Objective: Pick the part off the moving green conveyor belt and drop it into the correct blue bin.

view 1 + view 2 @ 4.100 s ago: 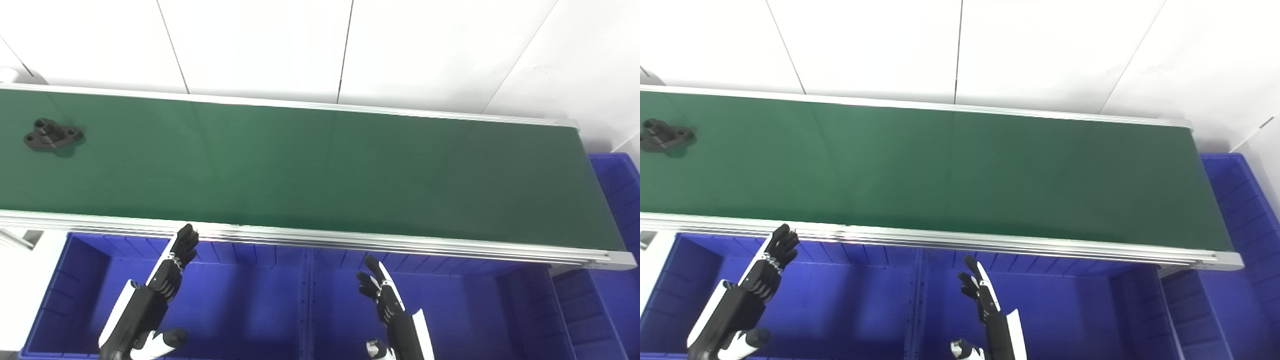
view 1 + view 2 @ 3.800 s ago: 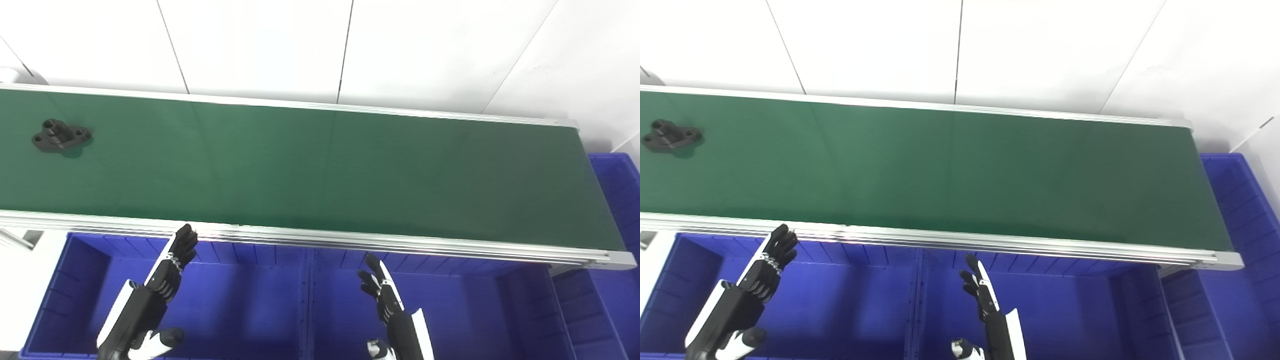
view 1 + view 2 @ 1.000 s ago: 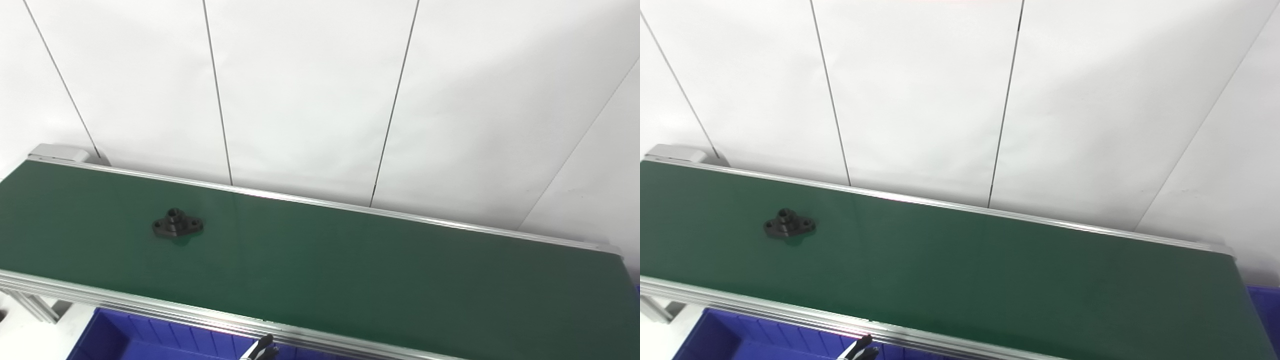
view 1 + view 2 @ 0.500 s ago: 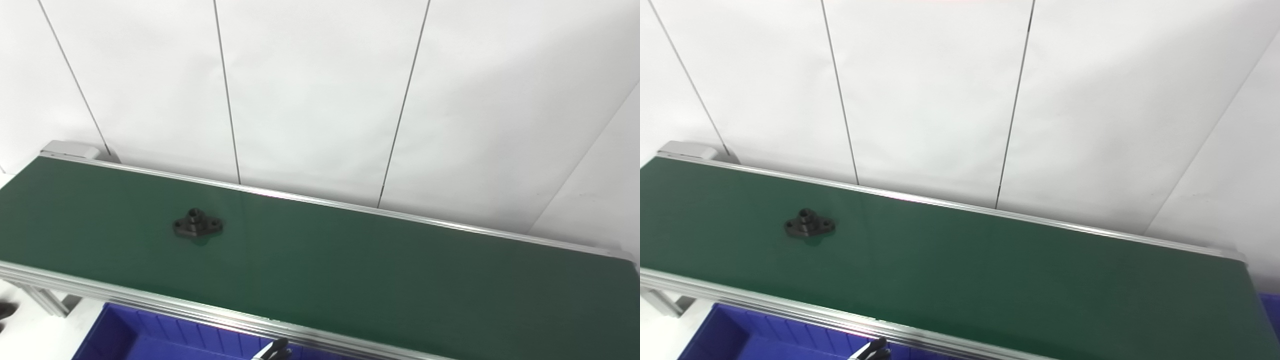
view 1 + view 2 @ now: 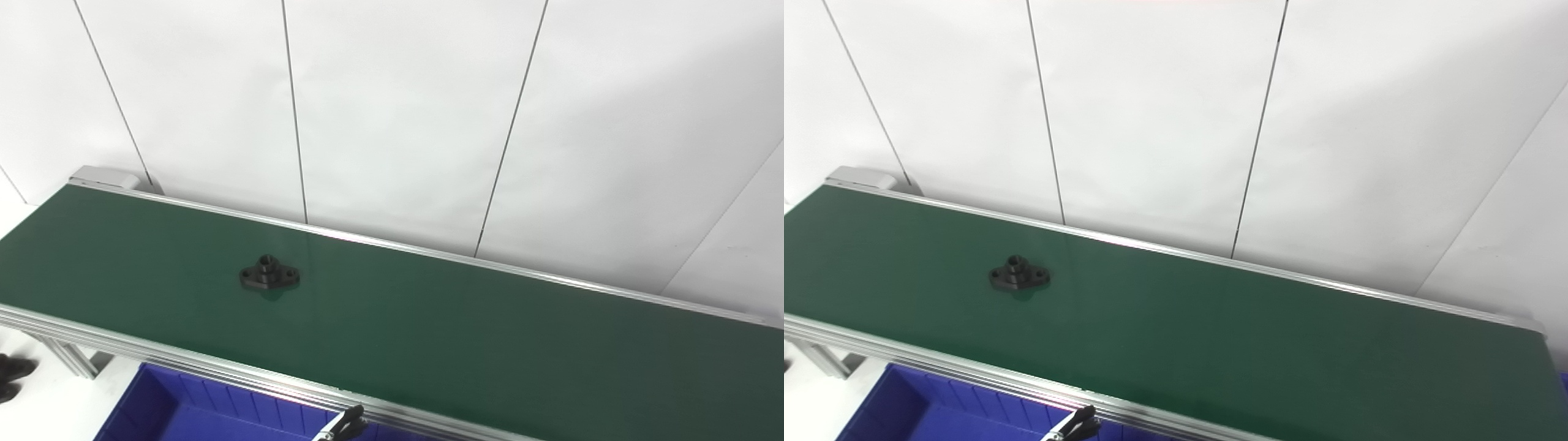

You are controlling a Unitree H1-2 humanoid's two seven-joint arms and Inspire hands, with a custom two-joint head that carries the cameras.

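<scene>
A black flanged part [image 5: 269, 274] with a raised centre hub and a bolt hole on each side lies flat on the green conveyor belt [image 5: 465, 343], in its left third [image 5: 1019, 275]. At the bottom edge, just below the belt's near aluminium rail, only the dark fingertips of my left hand [image 5: 344, 425] poke into view [image 5: 1079, 425]. They are well to the right of the part and nearer to me, touching nothing. The rest of that hand is cut off. My right hand is out of the picture.
A blue bin [image 5: 184, 410] sits under the belt's near rail [image 5: 184, 361] at the bottom left. White wall panels rise behind the belt. The belt's left end cap [image 5: 104, 177] shows at the far left. A dark object [image 5: 12, 372] lies on the floor at the left edge.
The camera has tilted up and panned, so the bins and hands have mostly dropped out of view. The part has ridden rightward along the belt, away from its left end.
</scene>
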